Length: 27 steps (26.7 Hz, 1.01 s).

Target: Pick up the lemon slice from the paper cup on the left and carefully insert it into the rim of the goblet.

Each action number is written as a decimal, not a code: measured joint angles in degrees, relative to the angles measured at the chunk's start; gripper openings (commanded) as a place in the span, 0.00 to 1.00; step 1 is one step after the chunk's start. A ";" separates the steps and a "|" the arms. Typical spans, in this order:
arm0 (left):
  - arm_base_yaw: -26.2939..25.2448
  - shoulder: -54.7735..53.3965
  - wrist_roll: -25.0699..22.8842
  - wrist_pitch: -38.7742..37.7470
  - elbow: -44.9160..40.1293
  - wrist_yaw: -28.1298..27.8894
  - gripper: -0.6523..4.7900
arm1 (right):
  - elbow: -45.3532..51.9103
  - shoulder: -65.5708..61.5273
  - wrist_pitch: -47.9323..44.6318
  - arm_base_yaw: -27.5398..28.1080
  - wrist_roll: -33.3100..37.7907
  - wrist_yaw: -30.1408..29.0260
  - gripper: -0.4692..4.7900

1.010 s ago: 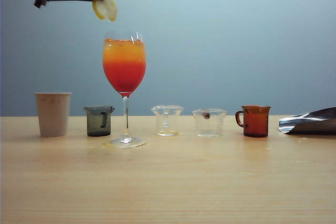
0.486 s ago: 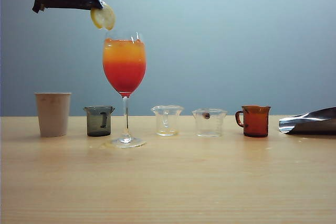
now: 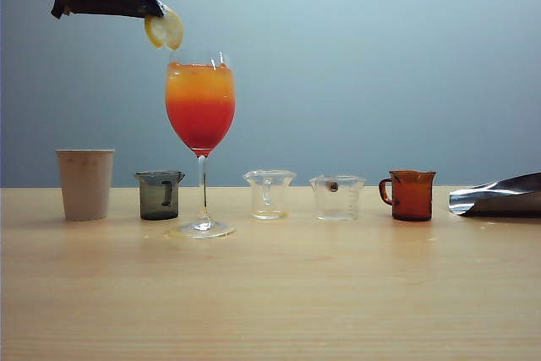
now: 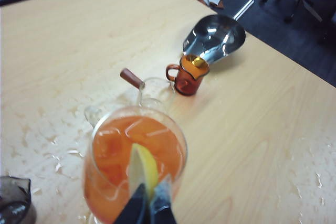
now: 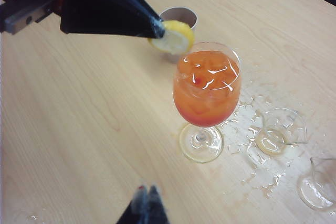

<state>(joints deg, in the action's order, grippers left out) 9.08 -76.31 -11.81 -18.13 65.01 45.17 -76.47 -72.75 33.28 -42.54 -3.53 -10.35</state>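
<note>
left gripper (image 3: 157, 13): clamped on lemon slice (image 3: 164, 30), just above goblet (image 3: 200, 107) rim's left side | right gripper (image 5: 146, 195): closed, empty, far right | pickup done, insertion left

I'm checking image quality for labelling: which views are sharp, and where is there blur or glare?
Exterior view: sharp, evenly lit; the tall clear stemmed goblet has rim glints. Left wrist view: the round yellow lemon slice and shut left gripper are blurred. Right wrist view: the shut right gripper is blurred.
</note>
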 measured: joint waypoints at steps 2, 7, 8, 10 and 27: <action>0.04 0.00 0.04 1.49 0.00 0.04 0.11 | 0.00 0.00 0.00 0.00 0.00 0.00 0.08; 0.85 -0.61 1.01 3.34 0.00 0.48 0.11 | -0.02 0.00 0.00 0.00 0.00 0.02 0.08; 0.83 -0.96 1.11 3.37 0.00 0.46 0.11 | -0.02 0.00 0.00 0.00 0.00 0.02 0.08; 0.76 -1.79 1.18 3.34 0.00 0.46 0.11 | 0.00 0.00 0.00 0.00 0.00 0.00 0.08; 0.79 -2.01 3.06 1.16 0.39 0.74 0.11 | -0.02 0.00 0.00 0.00 -0.70 0.00 0.08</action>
<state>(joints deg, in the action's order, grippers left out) 9.87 -78.32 -8.75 -16.97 65.41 45.91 -76.49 -72.75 33.28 -42.54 -4.23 -10.35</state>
